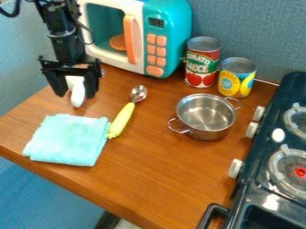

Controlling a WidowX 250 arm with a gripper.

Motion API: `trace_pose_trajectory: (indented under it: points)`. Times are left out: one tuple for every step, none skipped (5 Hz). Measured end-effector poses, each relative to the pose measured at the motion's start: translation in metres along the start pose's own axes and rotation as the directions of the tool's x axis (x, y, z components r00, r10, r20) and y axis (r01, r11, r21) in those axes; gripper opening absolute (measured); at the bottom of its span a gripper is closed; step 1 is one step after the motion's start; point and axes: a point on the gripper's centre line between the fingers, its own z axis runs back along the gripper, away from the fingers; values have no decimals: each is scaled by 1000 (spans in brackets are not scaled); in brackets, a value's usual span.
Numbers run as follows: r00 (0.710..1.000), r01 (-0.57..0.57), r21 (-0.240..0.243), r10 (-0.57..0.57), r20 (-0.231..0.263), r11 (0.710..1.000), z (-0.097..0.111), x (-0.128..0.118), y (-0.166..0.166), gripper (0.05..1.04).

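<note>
"When you look to the upper left of the frame, what does the gripper (74, 83) have?"

"It pinches a slim white object (78, 95) between its two fingers."

"Which way does that point?"

"Downward. Its long axis runs nearly upright in the frame, leaning slightly to the right toward the bottom, and its rounded, narrowing end points down at the worktop (155, 165). I can't tell whether that end touches the wood."

"And what lies near it?"

"Just below it in the frame is a folded turquoise cloth (67, 141), at the left. Right of the cloth lies a spoon (122, 118) on a slant, its metal bowl toward the upper right and the end of its yellow-green handle by the cloth's right edge."

"What about the rest?"

"A teal and white toy microwave (171, 20) stands at the top, with an orange door handle and orange buttons. To its right are two upright cans, a red and green one (202, 62) and a shorter yellow and blue one (236, 78). Below them, right of centre, sits a metal pot (206, 117) with two loop handles. The dark stove (254, 190) runs along the right edge, white knobs on its left side."
</note>
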Motion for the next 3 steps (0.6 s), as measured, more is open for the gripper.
trace_pose_trajectory:
  points:
    - [995, -98, 35, 97, 38, 995, -22, 24, 17, 1001]
    - [990, -136, 75, 134, 30, 988, -34, 41, 31, 1001]
    - [988, -154, 105, 152, 27, 983, -39, 51, 35, 1001]
